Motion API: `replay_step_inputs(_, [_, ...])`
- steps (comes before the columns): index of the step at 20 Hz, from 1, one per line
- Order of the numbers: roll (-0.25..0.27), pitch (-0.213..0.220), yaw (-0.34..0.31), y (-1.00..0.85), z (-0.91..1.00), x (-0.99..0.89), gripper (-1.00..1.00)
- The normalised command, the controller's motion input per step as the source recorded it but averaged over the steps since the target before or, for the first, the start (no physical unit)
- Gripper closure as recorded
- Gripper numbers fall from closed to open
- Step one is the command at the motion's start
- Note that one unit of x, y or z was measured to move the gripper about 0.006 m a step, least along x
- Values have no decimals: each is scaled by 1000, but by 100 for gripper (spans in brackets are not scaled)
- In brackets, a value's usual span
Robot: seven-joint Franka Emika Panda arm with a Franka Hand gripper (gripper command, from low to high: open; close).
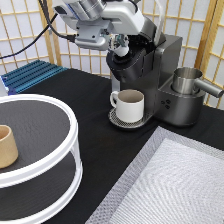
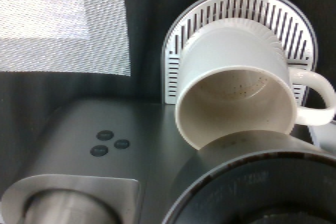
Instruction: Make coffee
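My gripper (image 1: 120, 46) hangs at the upper front of the black coffee machine (image 1: 150, 75), just above its brew head. It is shut on the coffee (image 1: 119, 43), a small white pod that shows between the fingers. In the wrist view the brew head's dark round rim fills the lower right, close to the camera. A cream-white handled mug (image 1: 130, 104) stands empty on the machine's round drip grate (image 1: 116, 120), directly below the brew head. The wrist view looks down into the mug (image 2: 236, 105).
A steel pitcher (image 1: 187, 80) sits on the machine's right side. A white two-tier round stand (image 1: 47, 155) at the exterior view's left holds a tan handleless cup (image 1: 6, 146). A grey woven mat (image 1: 175, 185) lies at the bottom right, and a blue rack (image 1: 30, 75) at the back left.
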Motion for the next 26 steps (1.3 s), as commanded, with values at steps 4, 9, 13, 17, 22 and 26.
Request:
replay_step_inputs(4, [-7,-1,0,402,-76,-321,100])
replay_step_inputs(9, [-6,0,0,213,-57,-37,100])
replay_step_inputs(13, [0,0,0,0,-150,89,100])
replay_step_inputs(17, [-2,0,0,2,-105,206,100])
replay_step_inputs(22, [-23,-3,-2,52,-154,53,100])
replay_step_inputs(26, [-46,-1,0,87,-140,-4,100])
